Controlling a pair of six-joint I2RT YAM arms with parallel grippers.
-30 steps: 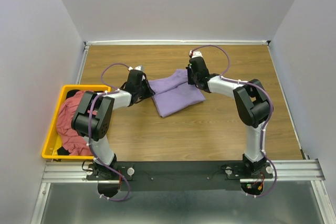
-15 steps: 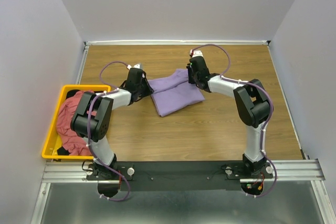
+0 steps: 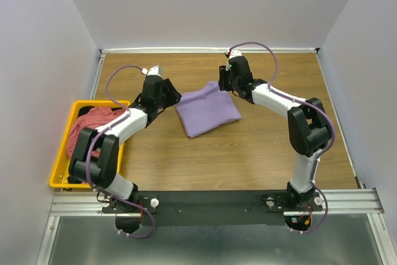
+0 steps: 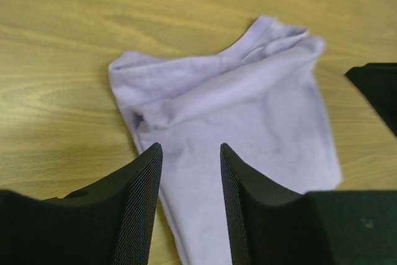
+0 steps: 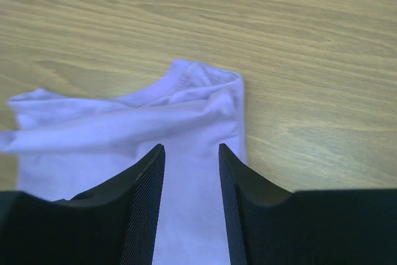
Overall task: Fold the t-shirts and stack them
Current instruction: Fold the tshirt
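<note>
Lavender tee (image 3: pixel 206 111) btwn L gripper (image 4: pixel 190 149), R gripper (image 5: pixel 191 149)

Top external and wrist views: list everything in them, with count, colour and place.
lavender t-shirt: one, lavender-purple, lying partly folded on the table between the two grippers
red-pink t-shirt: one, dusty red-pink, bunched in the bin
plastic bin: one, yellow, at the table's left edge
table: one, brown wood grain, under everything
left gripper: one, black, open, over the shirt's left side
right gripper: one, black, open, over the shirt's far right corner
</note>
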